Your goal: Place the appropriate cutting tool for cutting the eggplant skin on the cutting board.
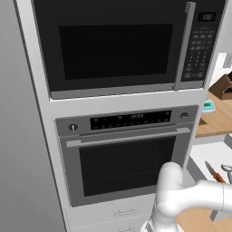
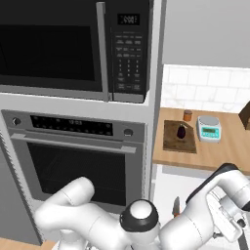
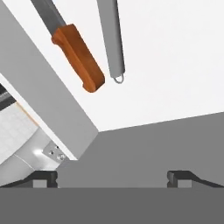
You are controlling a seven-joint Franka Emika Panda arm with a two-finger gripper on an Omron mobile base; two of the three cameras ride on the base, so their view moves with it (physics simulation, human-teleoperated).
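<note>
The gripper (image 3: 112, 177) is spread wide and holds nothing. Its two dark tips (image 3: 43, 176) stick up at the bottom of the hand view, with a grey surface behind them.

Above them, on a white surface (image 3: 175, 65), lie two things side by side but not touching. One is the cutting tool (image 3: 111, 39), a thin grey handle with a small ring at its end. Its head is cut off by the top edge, so its shape is hard to tell. The other is a knife (image 3: 78, 57) with an orange handle; most of its grey blade is cut off too.

In the right base view, far off on the wooden counter (image 2: 219, 151), a dark eggplant (image 2: 181, 131) sits on the brown cutting board (image 2: 171, 141). A small kitchen scale (image 2: 209, 128) stands just beside the board. The white arm (image 2: 195, 219) hides most of the low white surface.
</note>
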